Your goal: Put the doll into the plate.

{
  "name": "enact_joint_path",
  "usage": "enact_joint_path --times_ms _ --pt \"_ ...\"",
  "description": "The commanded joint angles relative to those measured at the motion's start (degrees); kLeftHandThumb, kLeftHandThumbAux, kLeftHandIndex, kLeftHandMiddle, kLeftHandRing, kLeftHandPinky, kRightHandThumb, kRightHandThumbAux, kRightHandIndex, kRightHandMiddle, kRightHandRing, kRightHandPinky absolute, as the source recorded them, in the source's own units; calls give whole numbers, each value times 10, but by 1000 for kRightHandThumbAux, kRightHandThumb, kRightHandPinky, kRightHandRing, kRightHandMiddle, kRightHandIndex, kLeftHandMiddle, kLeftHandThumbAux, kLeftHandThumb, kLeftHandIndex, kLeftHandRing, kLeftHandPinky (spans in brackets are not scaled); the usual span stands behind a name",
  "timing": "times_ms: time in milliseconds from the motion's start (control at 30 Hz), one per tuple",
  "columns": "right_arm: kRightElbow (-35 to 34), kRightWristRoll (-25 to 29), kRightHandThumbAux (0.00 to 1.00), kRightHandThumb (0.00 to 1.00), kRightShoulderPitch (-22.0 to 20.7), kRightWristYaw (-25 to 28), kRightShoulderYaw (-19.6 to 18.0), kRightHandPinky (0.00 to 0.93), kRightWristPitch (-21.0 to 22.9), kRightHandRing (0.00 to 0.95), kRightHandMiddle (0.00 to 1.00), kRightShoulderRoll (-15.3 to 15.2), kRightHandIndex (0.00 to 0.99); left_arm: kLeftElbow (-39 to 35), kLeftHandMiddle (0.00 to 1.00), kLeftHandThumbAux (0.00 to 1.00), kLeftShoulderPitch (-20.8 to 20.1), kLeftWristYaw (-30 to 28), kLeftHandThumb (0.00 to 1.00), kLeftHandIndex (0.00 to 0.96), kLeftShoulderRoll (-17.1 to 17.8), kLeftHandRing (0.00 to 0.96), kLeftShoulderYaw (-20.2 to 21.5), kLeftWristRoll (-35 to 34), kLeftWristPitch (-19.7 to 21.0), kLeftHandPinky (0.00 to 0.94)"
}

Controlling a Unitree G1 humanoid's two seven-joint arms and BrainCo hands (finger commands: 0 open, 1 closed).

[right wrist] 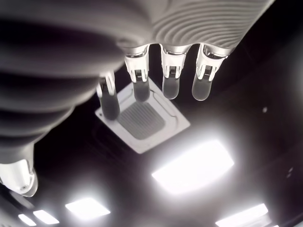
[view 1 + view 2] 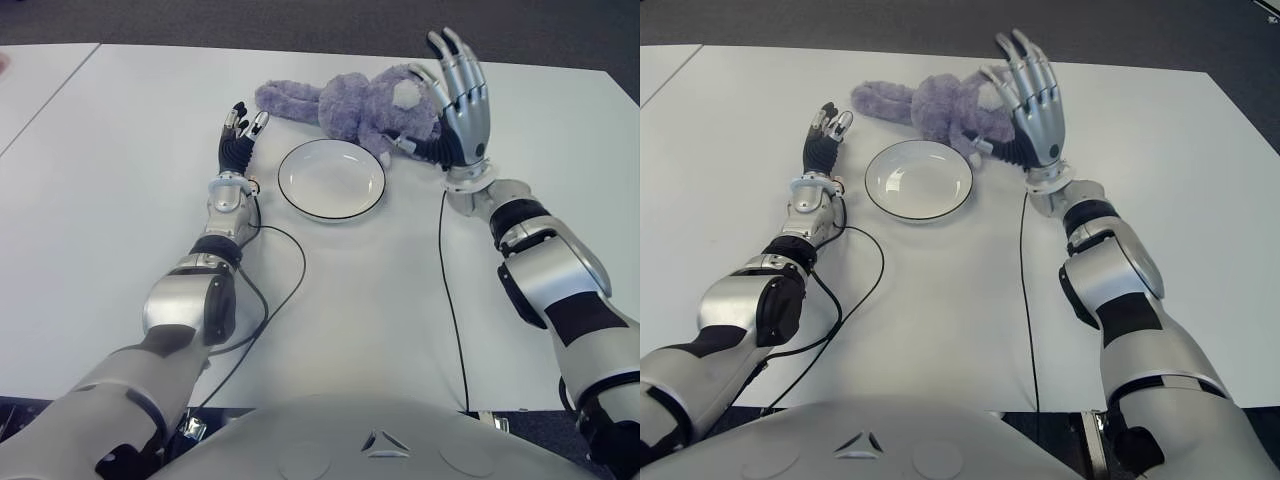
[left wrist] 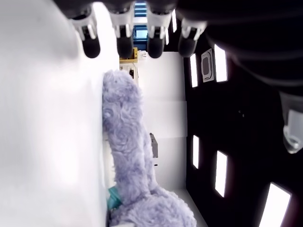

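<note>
A purple plush doll (image 2: 350, 104) lies on the white table (image 2: 120, 180), just behind a white plate (image 2: 331, 179) with a dark rim. The plate holds nothing. My right hand (image 2: 458, 85) stands raised at the doll's right end with its fingers spread and pointing up, holding nothing; the right wrist view shows only those fingers against the ceiling. My left hand (image 2: 240, 130) shows left of the plate with its fingers straight, near the doll's long ear (image 3: 124, 137), which takes up the middle of the left wrist view.
A thin black cable (image 2: 280, 290) loops on the table beside my left forearm, and another cable (image 2: 452, 300) runs along the right arm. The table's far edge (image 2: 300, 46) meets dark floor just behind the doll.
</note>
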Motion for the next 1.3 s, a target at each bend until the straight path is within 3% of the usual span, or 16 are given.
enact_joint_path --times_ms 33,533,933,1300 --pt "20 32 510 199 -17 57 -9 0 40 4 55 -10 92 79 0 423 114 5 0 0 -28 11 4 3 65 48" --pt "26 81 508 310 -13 169 -21 0 97 23 36 -4 35 78 0 403 110 11 0 0 -31 13 0 6 67 52" --pt "29 117 551 288 -4 259 -36 0 123 39 23 -2 26 79 0 396 110 12 0 0 -31 7 -2 8 70 47" --pt "34 163 582 315 14 393 -63 44 145 44 0 24 18 78 0 384 109 15 0 0 -36 11 -6 10 62 56"
